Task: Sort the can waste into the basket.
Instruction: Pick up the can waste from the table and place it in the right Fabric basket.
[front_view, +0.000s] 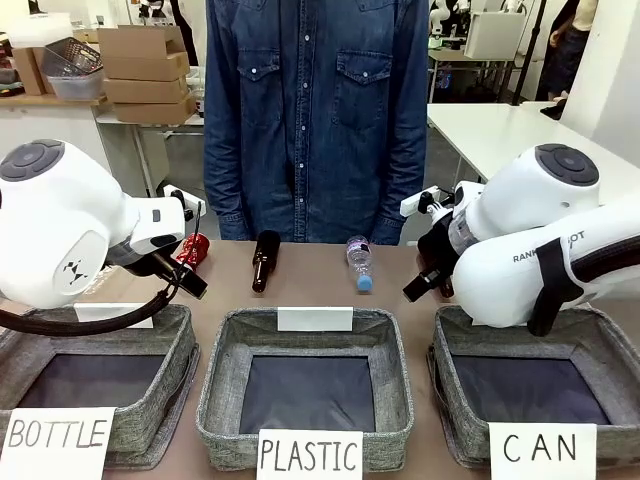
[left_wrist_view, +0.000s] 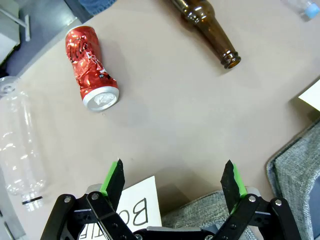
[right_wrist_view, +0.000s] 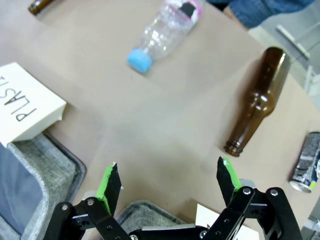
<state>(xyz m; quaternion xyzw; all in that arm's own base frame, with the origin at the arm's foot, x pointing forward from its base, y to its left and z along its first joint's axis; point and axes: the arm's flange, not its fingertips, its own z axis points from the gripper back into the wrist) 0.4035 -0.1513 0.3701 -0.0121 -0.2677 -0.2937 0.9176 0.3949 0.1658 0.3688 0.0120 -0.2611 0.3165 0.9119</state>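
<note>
In my left wrist view the red can (left_wrist_view: 91, 67), upper left, is shiny red with a silver end and lies on the pale brown counter (left_wrist_view: 175, 110). At the lower right edge of my right wrist view is the dark can (right_wrist_view: 306, 162), also with a silver end. My left pincer (left_wrist_view: 173, 172) and right pincer (right_wrist_view: 167, 172) are black with green pads. At the lower right of the front view the basket (front_view: 447, 400) is grey with a dark bottom, and its sign (front_view: 541, 450) is white with black letters.

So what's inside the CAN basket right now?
In the basket only its dark bottom shows, nothing on it; the right arm covers its far rim, the CAN sign its near wall.
</note>
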